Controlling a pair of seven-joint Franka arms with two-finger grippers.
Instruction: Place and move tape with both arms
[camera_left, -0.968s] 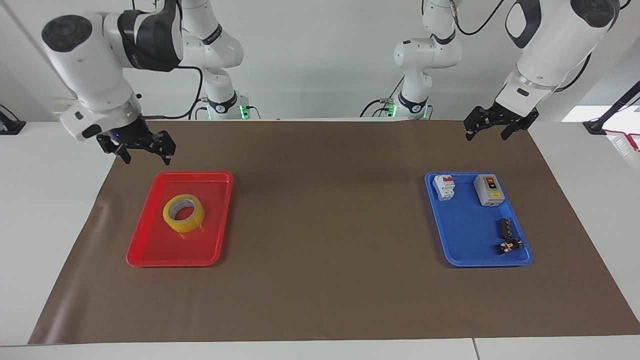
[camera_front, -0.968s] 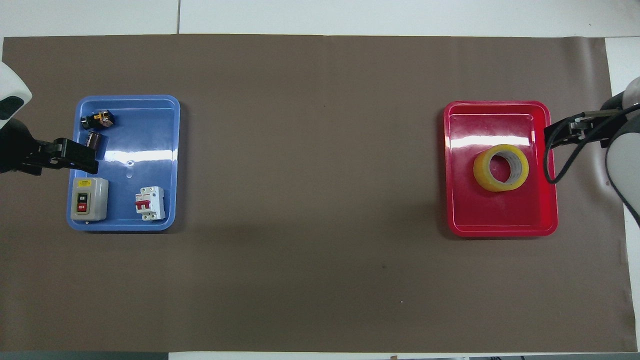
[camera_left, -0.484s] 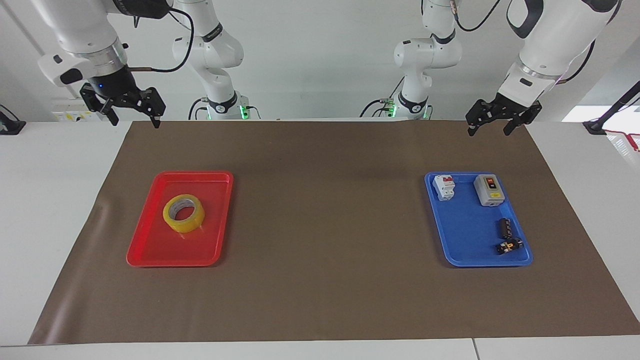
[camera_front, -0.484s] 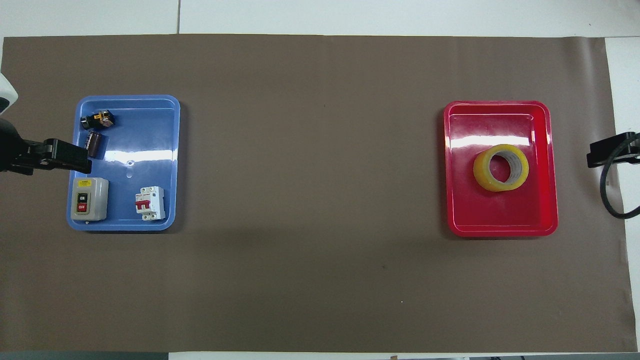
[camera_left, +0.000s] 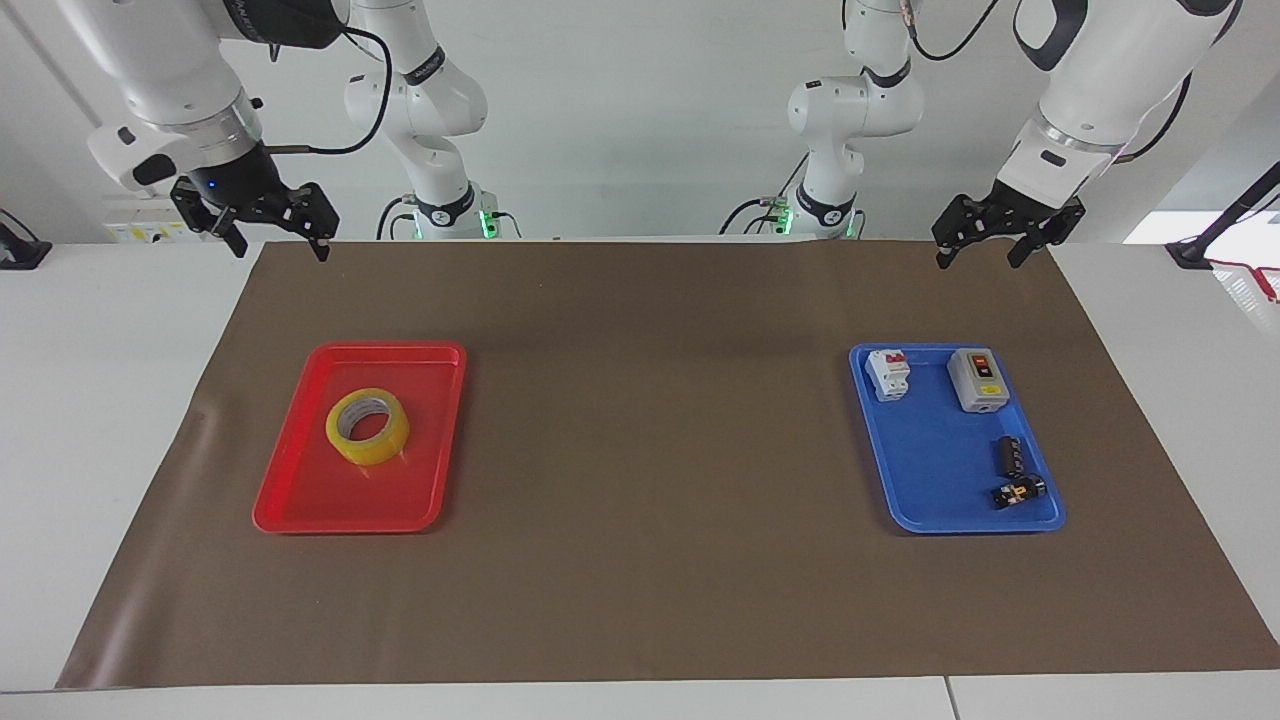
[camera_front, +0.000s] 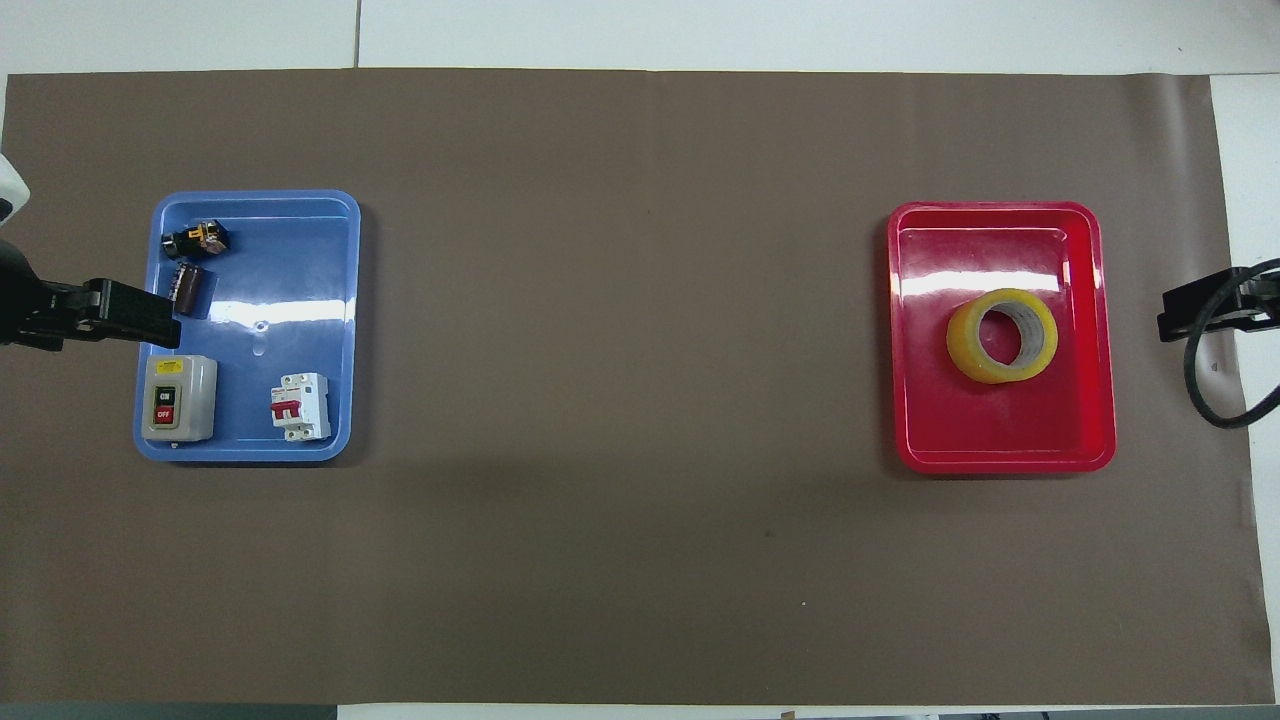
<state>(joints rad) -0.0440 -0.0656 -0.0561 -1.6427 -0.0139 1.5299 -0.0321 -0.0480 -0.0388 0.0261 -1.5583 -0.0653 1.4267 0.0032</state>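
Observation:
The yellow tape roll (camera_left: 372, 453) lies flat in the red tray (camera_left: 300, 500) at the right arm's end of the table; it also shows in the overhead view (camera_front: 960, 342) in the tray (camera_front: 1000, 440). My right gripper (camera_left: 280, 250) (camera_front: 1185, 315) is open and empty, raised over the mat's edge beside the red tray. My left gripper (camera_left: 977, 262) is open and empty, raised over the blue tray's outer edge (camera_front: 150, 325). Neither gripper touches the tape.
A blue tray (camera_left: 930, 480) at the left arm's end holds a grey switch box (camera_left: 978, 380), a white breaker (camera_left: 888, 374) and two small dark parts (camera_left: 1012, 455). A brown mat (camera_left: 650, 450) covers the table. Two smaller white arms (camera_left: 440, 200) stand at the robots' end.
My right gripper has risen from high above the red tray's rim and drawn back toward its base. My left gripper has lifted slightly. The tape has not moved.

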